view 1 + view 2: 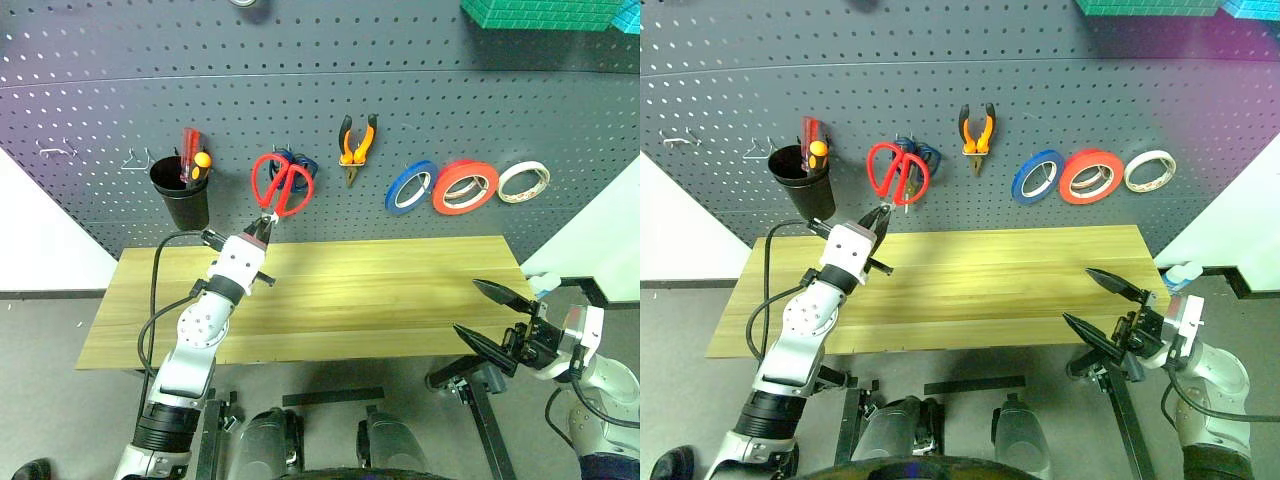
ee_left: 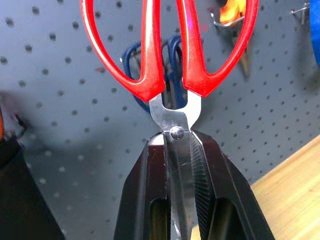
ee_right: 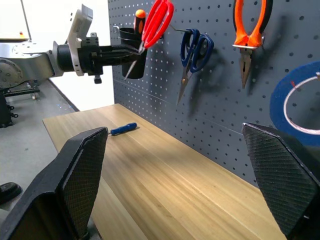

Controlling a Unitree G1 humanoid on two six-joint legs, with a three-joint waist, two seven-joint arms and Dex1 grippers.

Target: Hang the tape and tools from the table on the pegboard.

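Left wrist view shows the left gripper (image 2: 181,150) clamped tight on the blades of the red scissors (image 2: 170,45), just below the pivot screw, with the red loops raised against the pegboard (image 2: 60,110). Behind the loops hang the blue scissors (image 2: 172,60) on a hook. From the head camera, the left gripper (image 1: 262,228) holds the red scissors (image 1: 282,184) up at the board, handles overlapping the blue pair — whether a loop is already on a hook cannot be told.

The right gripper (image 1: 498,320) sits well above the table's right front corner, its jaws spread wide and holding nothing.

On the pegboard (image 1: 400,90), left of the scissors, a black cup (image 1: 181,192) holds red and orange screwdrivers (image 1: 192,160). To the right hang the pliers (image 1: 358,145), then a blue roll (image 1: 411,186), the red tape (image 1: 465,186) and a whitish roll (image 1: 524,181) in a row.

The table (image 1: 350,300) is pale wood planks set against the board. The right wrist view shows a small blue screwdriver (image 3: 123,129) lying on it near the back edge, below the left gripper. White walls flank the board — the floor is grey.
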